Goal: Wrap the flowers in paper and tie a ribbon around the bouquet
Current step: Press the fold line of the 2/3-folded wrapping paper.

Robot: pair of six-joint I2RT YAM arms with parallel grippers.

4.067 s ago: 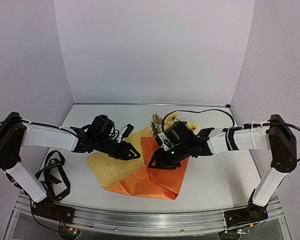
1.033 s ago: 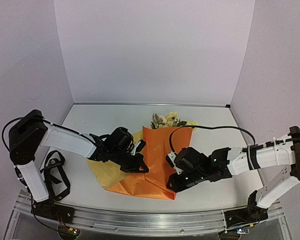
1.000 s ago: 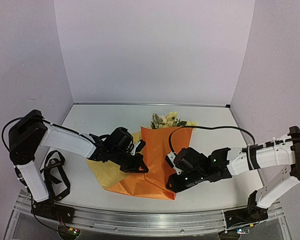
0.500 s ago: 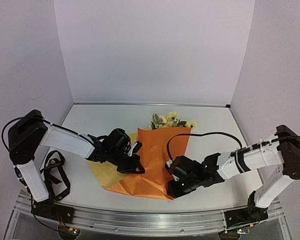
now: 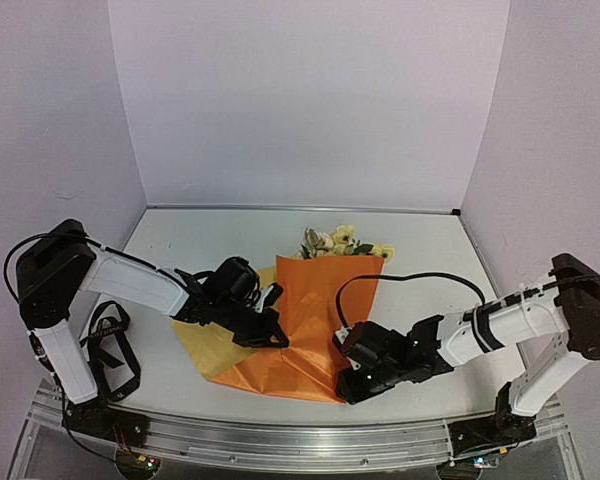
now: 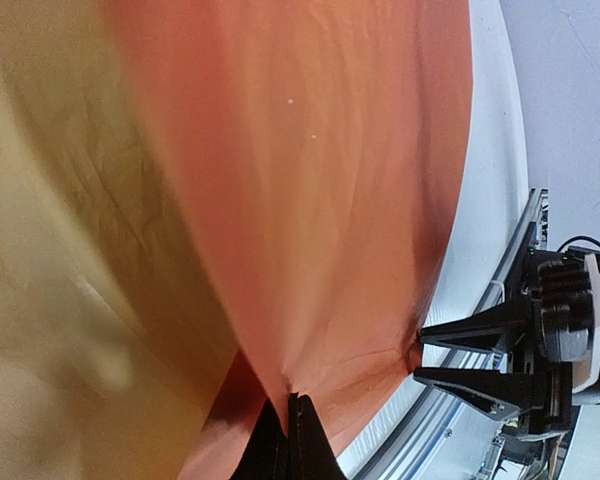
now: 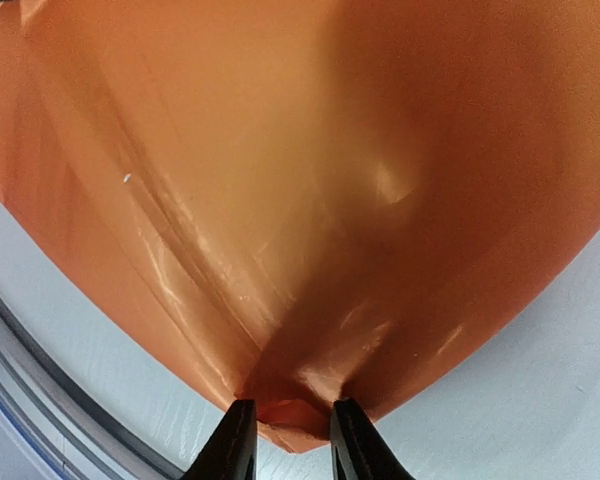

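Since a second ago my right gripper (image 7: 288, 420) has stayed at the paper's near tip, while the left gripper (image 6: 286, 415) stays clamped shut on a fold at the left side. To close the cone well, I judge I should keep that tip gathered without dragging the flowers (image 5: 338, 240), which peek out at the far, wide end. Right jaws stand narrow, pinching the crumpled orange tip.

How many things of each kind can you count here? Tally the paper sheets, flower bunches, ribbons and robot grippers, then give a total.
Paper sheets: 2 (orange sheet, pale yellow sheet)
Flower bunches: 1 (flowers)
Ribbons: 1 (black ribbon)
Grippers: 2 (left gripper, right gripper)
Total: 6
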